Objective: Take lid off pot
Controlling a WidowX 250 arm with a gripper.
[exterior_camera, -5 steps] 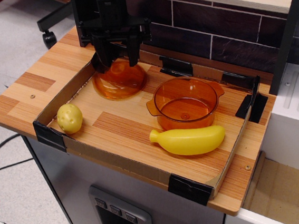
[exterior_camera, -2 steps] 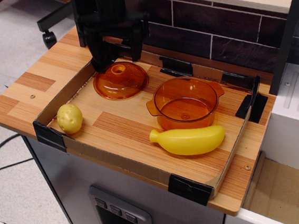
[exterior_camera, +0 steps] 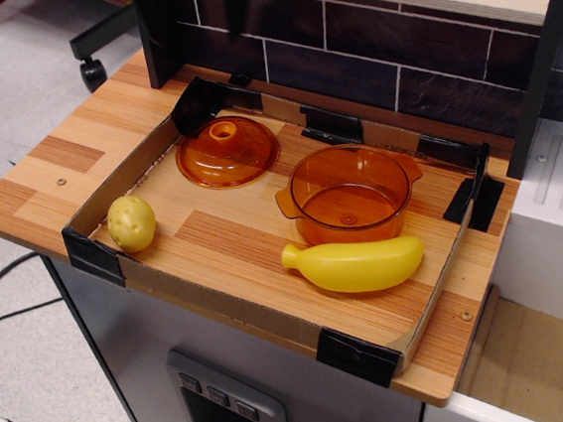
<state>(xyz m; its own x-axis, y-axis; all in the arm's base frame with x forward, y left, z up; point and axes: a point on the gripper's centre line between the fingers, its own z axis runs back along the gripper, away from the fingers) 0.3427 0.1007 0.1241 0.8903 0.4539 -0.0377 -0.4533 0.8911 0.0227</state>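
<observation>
The orange domed lid [exterior_camera: 227, 151] with its ring knob lies flat on the tray floor at the back left, apart from the pot. The orange pot [exterior_camera: 349, 194] stands uncovered in the middle right of the tray, and its inside looks empty. My gripper [exterior_camera: 208, 14] is high above the lid at the top edge of the view. Only the dark finger ends show, spread apart and holding nothing.
A yellow banana [exterior_camera: 355, 265] lies right in front of the pot. A yellow potato [exterior_camera: 131, 222] sits at the tray's front left corner. The low cardboard tray wall [exterior_camera: 220, 295] with black corner clips rings the wooden board. A dark brick wall stands behind.
The lid was set down flat at the back left and let go. The gripper opened and rose straight up, almost out of the view. The pot, banana and potato have not moved.
</observation>
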